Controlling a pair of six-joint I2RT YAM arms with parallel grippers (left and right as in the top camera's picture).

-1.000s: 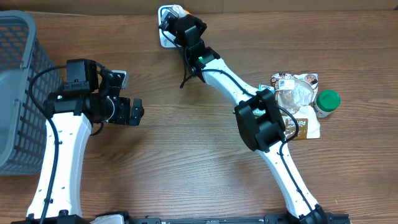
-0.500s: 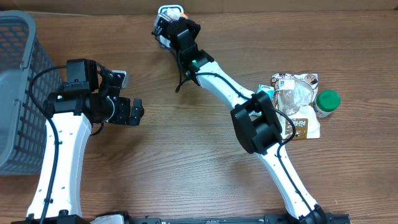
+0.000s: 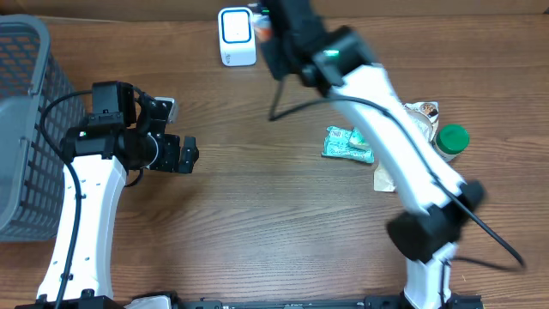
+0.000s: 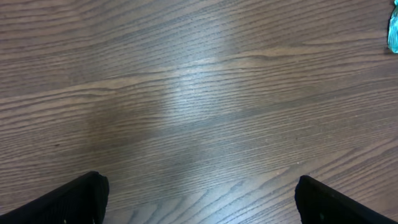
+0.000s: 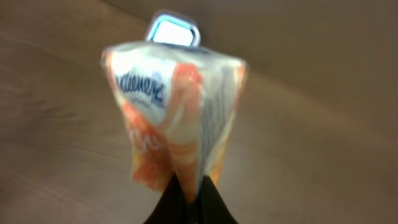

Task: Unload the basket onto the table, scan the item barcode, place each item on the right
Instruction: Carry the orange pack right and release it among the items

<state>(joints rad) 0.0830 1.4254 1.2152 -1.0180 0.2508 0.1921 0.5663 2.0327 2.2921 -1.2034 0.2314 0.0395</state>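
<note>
An orange-and-white packet [image 5: 177, 118] hangs pinched at its lower edge in my right gripper [image 5: 189, 190], which is shut on it. In the right wrist view the white scanner [image 5: 174, 30] shows just behind the packet's top. From overhead the scanner [image 3: 236, 36] stands at the far edge of the table, and my right gripper [image 3: 273, 33] is just to its right, blurred by motion. My left gripper [image 3: 185, 154] hovers open over bare wood left of centre, with nothing between its fingers [image 4: 81, 200].
A grey mesh basket [image 3: 21, 129] fills the far left. A teal packet [image 3: 347, 143] lies right of centre. Beyond it, partly behind the right arm, are a clear-and-brown bag [image 3: 422, 112] and a green-lidded bottle [image 3: 452, 139].
My right arm has swung from over the scanner to its right, carrying the packet. The scanner and the teal packet now show. The left arm has not moved.
</note>
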